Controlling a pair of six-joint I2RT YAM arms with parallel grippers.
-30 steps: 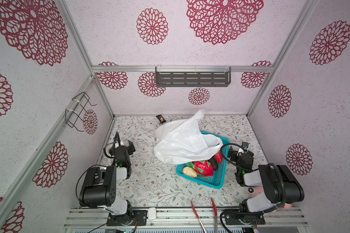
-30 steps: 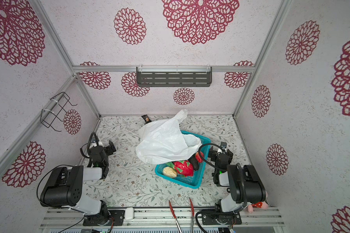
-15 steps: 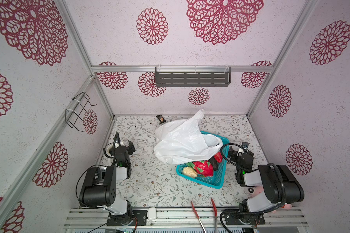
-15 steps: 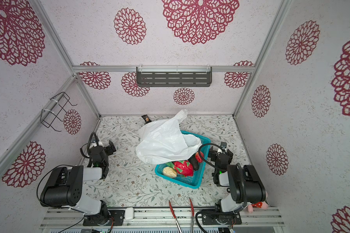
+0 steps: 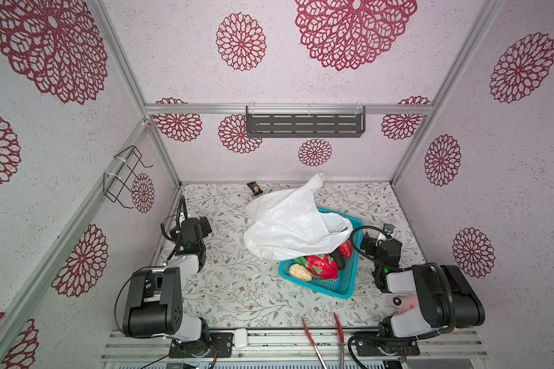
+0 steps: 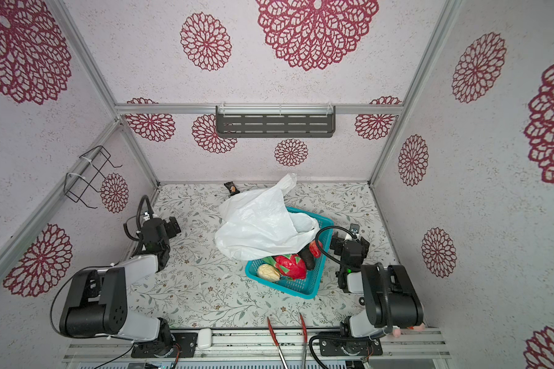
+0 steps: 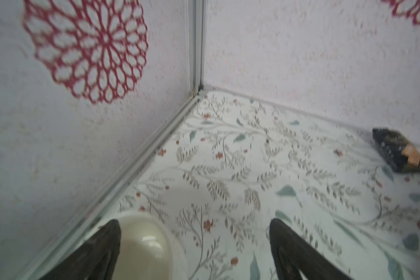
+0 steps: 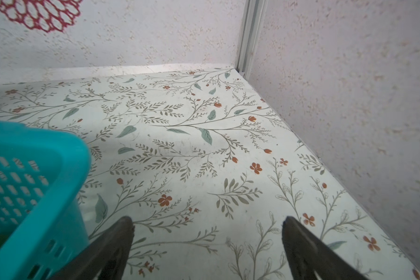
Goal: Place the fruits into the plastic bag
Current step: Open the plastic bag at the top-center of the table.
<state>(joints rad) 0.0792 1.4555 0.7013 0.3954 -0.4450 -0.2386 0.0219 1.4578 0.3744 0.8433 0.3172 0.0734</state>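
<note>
Surface: a floral-print table sheet point(image 5: 237, 297) inside a booth papered with red rosettes.
Fruits, position: seen lower centre of both top views, heaped in the near end of a teal perforated basket point(image 5: 317, 286): dragon fruit point(image 5: 322, 266), pale yellow fruit point(image 5: 299, 272), avocado point(image 5: 338, 258), strawberry point(image 5: 346, 248). None is bagged yet.
Fruits, handling: judged light, rigid toy shells, smooth and prone to rolling. Each is best pinched across its narrow middle, the dragon fruit first, as it lies on top.
Plastic bag point(image 5: 288, 223), position: centre of frame, draped over the far end of the basket, one handle loop standing up behind. No open mouth is seen.
Plastic bag, handling: judged limp, slippery film. It is best held at a handle loop or the mouth rim.
Left gripper point(image 7: 194, 223): middle left, jaws wide apart, nothing between them.
Right gripper point(image 8: 207, 220): middle right, just beside the basket, jaws apart and empty.
</note>
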